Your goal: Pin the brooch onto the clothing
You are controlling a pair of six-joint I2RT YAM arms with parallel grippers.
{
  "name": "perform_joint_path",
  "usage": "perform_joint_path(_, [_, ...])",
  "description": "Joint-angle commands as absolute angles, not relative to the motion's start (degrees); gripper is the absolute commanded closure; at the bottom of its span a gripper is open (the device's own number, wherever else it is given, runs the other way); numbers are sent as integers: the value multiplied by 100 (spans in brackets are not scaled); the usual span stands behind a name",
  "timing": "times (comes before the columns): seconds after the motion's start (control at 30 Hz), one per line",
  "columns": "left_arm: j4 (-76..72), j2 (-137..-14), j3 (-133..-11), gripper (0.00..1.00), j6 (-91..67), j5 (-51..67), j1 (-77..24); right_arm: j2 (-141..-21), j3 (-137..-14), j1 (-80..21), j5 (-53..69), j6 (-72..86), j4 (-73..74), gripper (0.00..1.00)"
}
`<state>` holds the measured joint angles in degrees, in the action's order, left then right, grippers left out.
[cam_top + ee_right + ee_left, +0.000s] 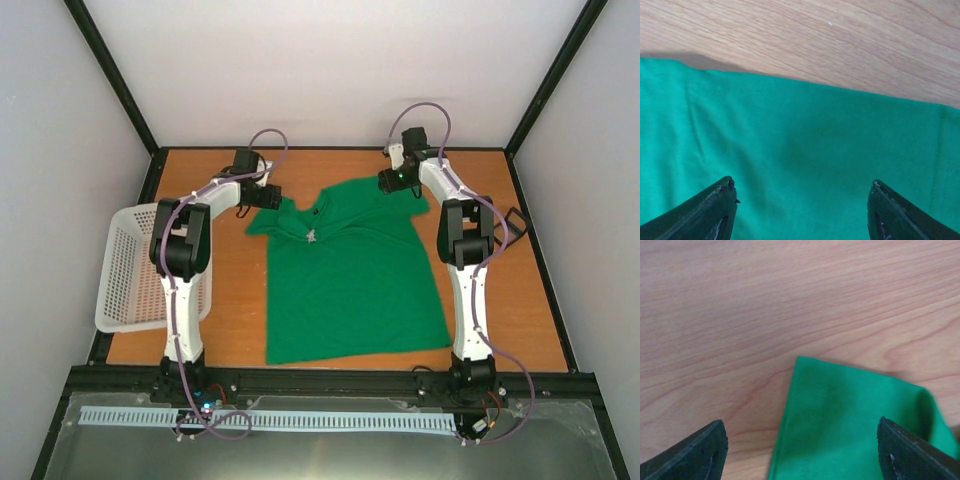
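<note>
Brooch: on green T-shirt just below neckline, between both hands. Left hand, jaws apart and empty at sleeve edge, lies nearer. Right hand, likewise spread and empty over opposite shoulder, lies farther.

Pale walls around wooden table

Green clothing: soft fabric, lightly creased, filling the lower two thirds of the frame; its upper edge runs slanting from left to right, with a thin shadow along the left part.
Wooden table: pale grain, top strip.
Right gripper: two black fingertips at the bottom corners, spread wide over the fabric, nothing clasped.
</note>
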<state>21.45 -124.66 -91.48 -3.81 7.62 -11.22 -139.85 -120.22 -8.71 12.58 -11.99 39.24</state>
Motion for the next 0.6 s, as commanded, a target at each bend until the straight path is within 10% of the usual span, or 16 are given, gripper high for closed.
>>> perform_joint_path(0.0, [2692,-12737,-9598,17,-197,409,-1063,-14341,-12468,-896,670,-1297,4409,32])
perform_joint_path(0.27, [2969,-13192,-9904,19,-79,551,-1064,-14866,-12955,-860,-152,-975,4670,57])
perform_joint_path(0.57, [3428,-13649,-10322,51,-112,881,-921,-15047,-13264,-217,-854,-374,4659,87])
